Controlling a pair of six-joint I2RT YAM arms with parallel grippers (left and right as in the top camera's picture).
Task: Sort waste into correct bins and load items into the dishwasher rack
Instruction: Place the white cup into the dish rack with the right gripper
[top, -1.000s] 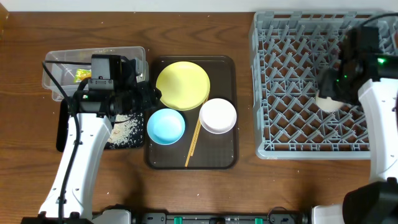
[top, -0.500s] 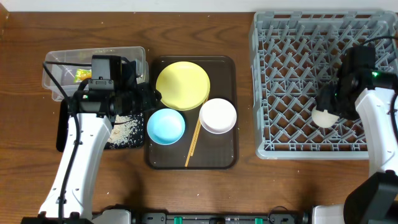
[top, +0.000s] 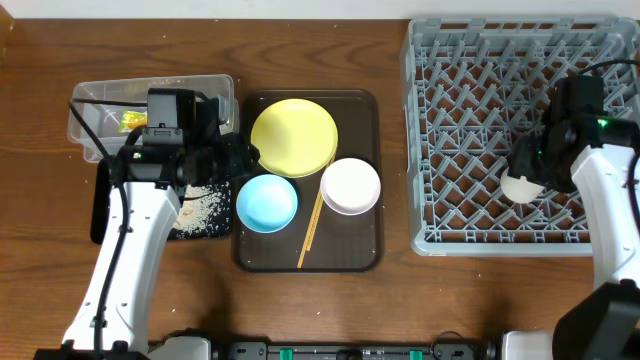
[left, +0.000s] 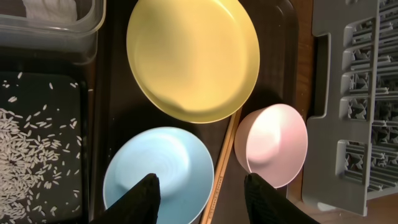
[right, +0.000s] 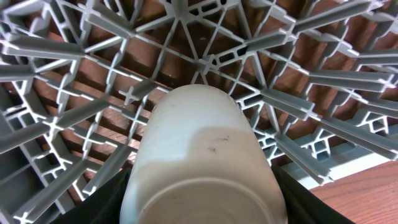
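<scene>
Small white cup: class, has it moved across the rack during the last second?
Yes. The small white cup shifted toward the dishwasher rack's near edge.

The overhead camera is looking straight down at the whole table (top: 300, 50), dishwasher rack (top: 470, 120) at frame right. The left wrist camera is looking down closely on the yellow plate (left: 193, 56) and blue bowl (left: 158, 174), both mid-frame overhead. The right wrist camera is facing the rack's lattice from very near.

I am reading no text or labels anywhere; the snack wrapper (top: 131, 121), at ten o'clock overhead, is showing print too small to read.
</scene>
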